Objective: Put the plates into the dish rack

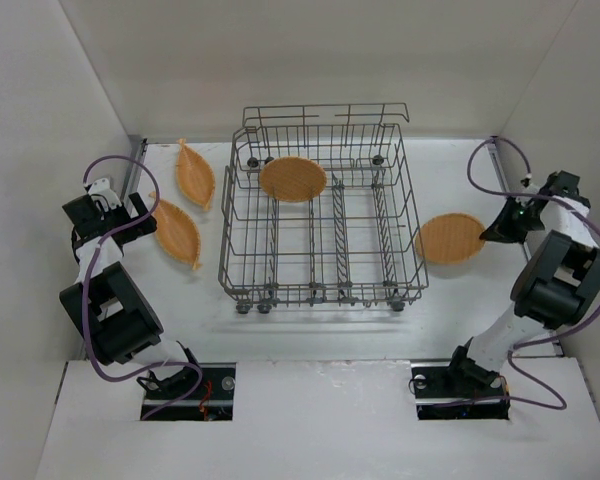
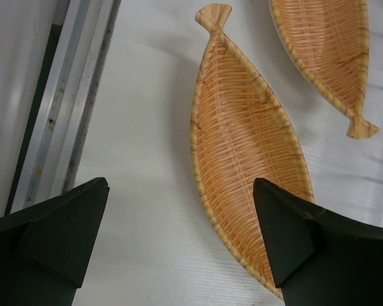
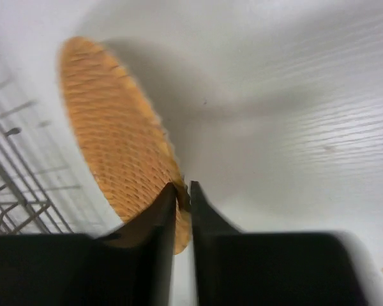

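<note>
The grey wire dish rack (image 1: 320, 262) stands mid-table. One round orange woven plate (image 1: 292, 179) sits in its back left part. My right gripper (image 1: 492, 233) is shut on the rim of a second round plate (image 1: 448, 238) just right of the rack. In the right wrist view the fingers (image 3: 182, 188) pinch that plate's edge (image 3: 115, 146). Two leaf-shaped woven plates lie left of the rack, one far (image 1: 195, 173), one near (image 1: 176, 232). My left gripper (image 1: 136, 212) is open beside the near one. In the left wrist view (image 2: 182, 191) its right finger is over that plate's edge (image 2: 242, 146).
White walls enclose the table on the left, back and right. An aluminium rail (image 2: 70, 95) runs along the left wall next to my left gripper. Rack wires (image 3: 13, 191) show at the left of the right wrist view. The far leaf plate (image 2: 325, 44) lies close to the near one.
</note>
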Robot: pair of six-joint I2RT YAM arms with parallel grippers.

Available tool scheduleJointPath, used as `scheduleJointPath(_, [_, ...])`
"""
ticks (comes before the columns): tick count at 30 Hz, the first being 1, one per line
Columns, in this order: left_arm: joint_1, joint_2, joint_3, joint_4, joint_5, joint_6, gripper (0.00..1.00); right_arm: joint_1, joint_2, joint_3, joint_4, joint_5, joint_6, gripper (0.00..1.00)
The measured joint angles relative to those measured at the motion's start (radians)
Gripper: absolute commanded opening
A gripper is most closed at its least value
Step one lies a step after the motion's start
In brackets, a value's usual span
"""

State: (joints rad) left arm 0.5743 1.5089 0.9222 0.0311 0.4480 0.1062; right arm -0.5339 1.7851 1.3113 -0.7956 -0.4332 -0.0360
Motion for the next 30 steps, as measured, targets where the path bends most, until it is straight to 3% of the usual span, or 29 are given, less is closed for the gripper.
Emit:
scheduleJointPath(6, [0.0,0.0,0.0,0.0,-0.004,0.0,1.0,-0.043,-0.171,0.0,0.032,-0.053,0.016,0.0])
scheduleJointPath(17, [0.0,0.0,0.0,0.0,-0.005,0.0,1.0,-0.034,-0.28,0.013,0.039,-0.09,0.026,0.0])
scheduleJointPath(23, [0.0,0.0,0.0,0.0,-0.005,-0.001,1.0,0.066,-0.456,0.098,0.061,-0.059,0.033,0.0])
scheduleJointPath(30, [0.0,0.0,0.0,0.0,-0.006,-0.001,1.0,0.254,-0.669,0.185,0.207,-0.014,0.024,0.0])
